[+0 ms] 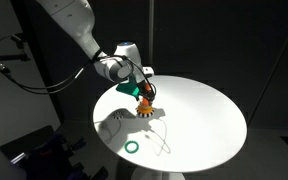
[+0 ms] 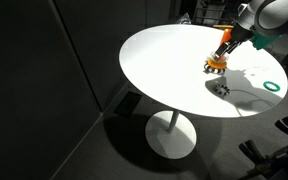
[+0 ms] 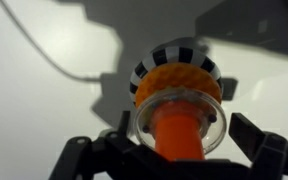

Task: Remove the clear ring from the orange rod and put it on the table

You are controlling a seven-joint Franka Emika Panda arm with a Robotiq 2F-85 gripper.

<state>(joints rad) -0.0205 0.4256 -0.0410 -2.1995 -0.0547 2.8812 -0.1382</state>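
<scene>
The orange rod [image 3: 180,132] stands upright on a round base with orange and black-and-white striped rings [image 3: 176,60]. The clear ring [image 3: 212,117] sits around the rod, above those rings. My gripper [image 3: 184,142] is open, with one dark finger on each side of the clear ring; neither finger is clamped on it. In both exterior views the gripper [image 1: 144,88] [image 2: 234,38] hangs right over the rod [image 1: 145,103] [image 2: 222,48] on the white round table [image 1: 204,115] [image 2: 164,60]. The clear ring can be made out in the second of them.
A solid green ring [image 1: 132,147] [image 2: 273,86] lies flat near the table's edge. The thin shadow of a cable [image 1: 160,136] [image 2: 236,93] loops across the tabletop between the rod and the green ring. The surroundings beyond the table are dark.
</scene>
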